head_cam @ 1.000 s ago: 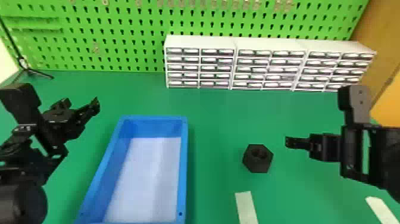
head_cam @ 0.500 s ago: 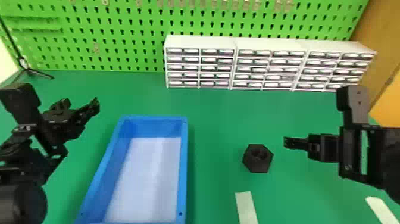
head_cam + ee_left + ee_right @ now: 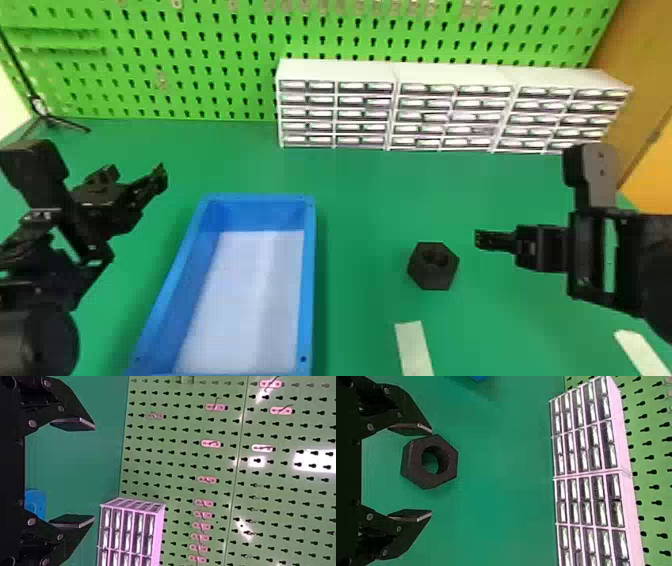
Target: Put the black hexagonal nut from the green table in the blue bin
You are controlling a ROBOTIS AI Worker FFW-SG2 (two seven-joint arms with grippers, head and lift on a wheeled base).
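Right fingers: yours [image 3: 411, 515] stand wide apart with nothing clamped; the wrist view shows the nut off centre in the gap, close to one finger. You can tell from the head view that they don't touch it.
Black hexagonal nut: it [image 3: 413, 469] lies flat on the bench [image 3: 360, 225], hole upward, between the bin and your right arm.
Done so far: at best the lining-up; you have the open fingers near the nut, but no grip, lift or carry to count.
Your next need: centre on the nut, get low enough around it, then close. Shut off centre and you may nudge it aside or catch only a corner.
Blue bin: it [image 3: 307, 300] sits on the robot's left of the nut, well apart from it, open at the top.
Left to do: grip, lift, cross over the bin's near side wall, lower, release. You have nearly the whole job ahead.
Left fingers: yours [image 3: 73, 521] are spread and holding nothing, out beyond the bin's other side; you likely won't need them.
Backdrop: white drawer units [image 3: 455, 75] stand before the green pegboard [image 3: 200, 80].
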